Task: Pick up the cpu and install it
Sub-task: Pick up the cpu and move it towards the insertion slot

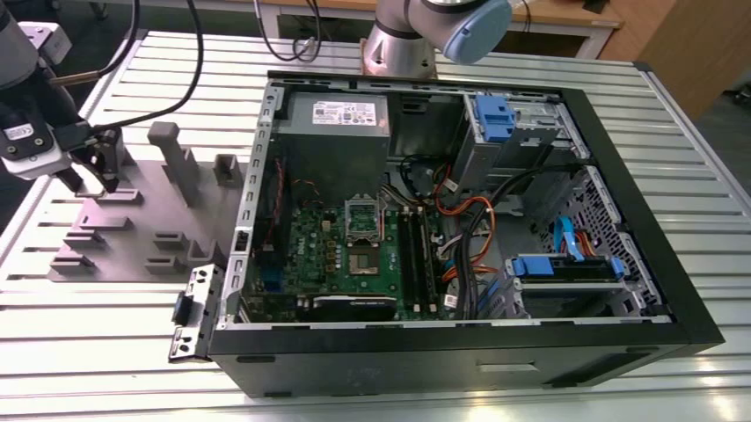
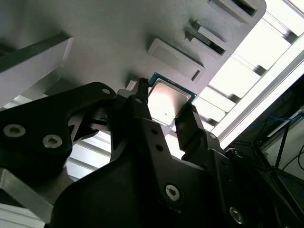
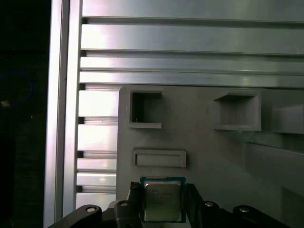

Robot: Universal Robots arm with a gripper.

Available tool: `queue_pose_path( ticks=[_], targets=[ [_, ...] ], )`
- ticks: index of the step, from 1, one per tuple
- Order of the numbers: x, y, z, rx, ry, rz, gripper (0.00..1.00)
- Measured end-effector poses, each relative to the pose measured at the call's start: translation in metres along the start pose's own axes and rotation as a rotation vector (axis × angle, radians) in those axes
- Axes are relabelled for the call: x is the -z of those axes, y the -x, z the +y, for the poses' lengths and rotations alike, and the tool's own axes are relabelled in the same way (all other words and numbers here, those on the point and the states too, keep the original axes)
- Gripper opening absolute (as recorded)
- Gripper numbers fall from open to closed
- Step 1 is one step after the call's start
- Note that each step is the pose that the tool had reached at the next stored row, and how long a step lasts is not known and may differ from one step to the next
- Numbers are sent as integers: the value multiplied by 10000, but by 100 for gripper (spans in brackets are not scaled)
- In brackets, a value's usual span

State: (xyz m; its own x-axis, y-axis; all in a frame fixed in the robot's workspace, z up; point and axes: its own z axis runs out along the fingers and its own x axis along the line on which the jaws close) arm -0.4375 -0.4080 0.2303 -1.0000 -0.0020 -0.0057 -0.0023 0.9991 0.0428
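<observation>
The cpu [image 2: 167, 100] [image 3: 162, 202], a small square chip with a shiny silver top and a dark green rim, sits between my black fingers in both wrist views. My gripper [image 2: 164, 107] [image 3: 163, 195] is shut on it, one finger against each side edge. In the exterior view my gripper [image 1: 90, 181] hangs over the grey parts holder [image 1: 153, 220] at the exterior view's left, well apart from the open computer case [image 1: 470, 220]. Whether the chip still touches the holder I cannot tell. The motherboard's socket [image 1: 364, 262] lies open, its metal frame [image 1: 364, 215] flipped up.
The grey holder [image 3: 209, 156] has square pockets, low ribs and tall upright posts [image 1: 176, 158] close to my gripper. It lies on a slatted aluminium table [image 1: 105, 299]. Inside the case are cables, memory slots, a power supply [image 1: 338, 114] and blue drive brackets. The arm's base [image 1: 399, 44] stands behind the case.
</observation>
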Motion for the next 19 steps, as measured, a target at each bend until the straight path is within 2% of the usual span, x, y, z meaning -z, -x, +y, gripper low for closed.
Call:
queue_pose_path(
  ticks=[19],
  targets=[
    [71, 1, 3, 0, -2, 0, 47]
  ],
)
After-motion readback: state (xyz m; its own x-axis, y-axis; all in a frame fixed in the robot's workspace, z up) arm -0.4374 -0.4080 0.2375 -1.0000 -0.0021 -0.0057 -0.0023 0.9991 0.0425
